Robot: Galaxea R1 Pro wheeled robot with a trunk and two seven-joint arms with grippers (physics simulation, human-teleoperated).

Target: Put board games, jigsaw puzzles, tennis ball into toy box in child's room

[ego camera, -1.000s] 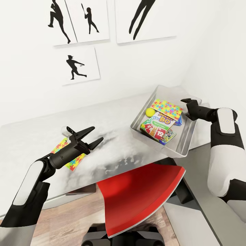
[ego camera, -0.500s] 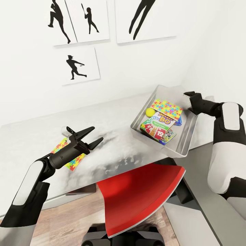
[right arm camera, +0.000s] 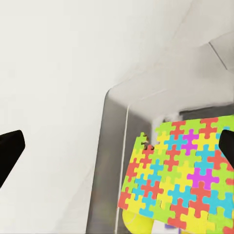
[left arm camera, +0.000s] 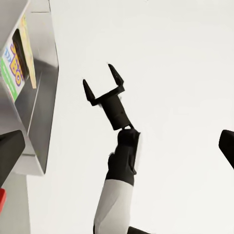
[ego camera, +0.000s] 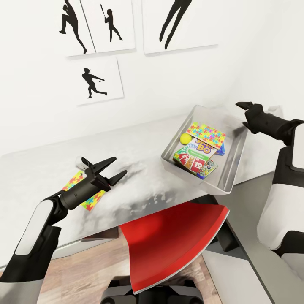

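Observation:
The grey toy box (ego camera: 230, 169) sits on the table (ego camera: 139, 147) at the right. Inside it lie a jigsaw puzzle (ego camera: 207, 134), the tennis ball (ego camera: 185, 138) and stacked board games (ego camera: 196, 157). My right gripper (ego camera: 241, 114) hovers open and empty above the box's far right rim; the left wrist view shows it (left arm camera: 97, 74) with jaws spread beside the toy box (left arm camera: 41, 97). The right wrist view looks down on the puzzle (right arm camera: 185, 170) and ball (right arm camera: 136, 222). My left gripper (ego camera: 120, 165) is open over the table, just above a second jigsaw puzzle (ego camera: 82, 190) lying flat, partly hidden by the arm.
A red chair (ego camera: 177, 240) stands pushed under the table's front edge, between my arms. Black silhouette pictures (ego camera: 101, 80) hang on the white wall behind the table. Wood-plank floor (ego camera: 80, 278) shows below the table edge.
My right gripper has lifted up and drawn back to the right, away from the inside of the toy box. The left arm has barely shifted.

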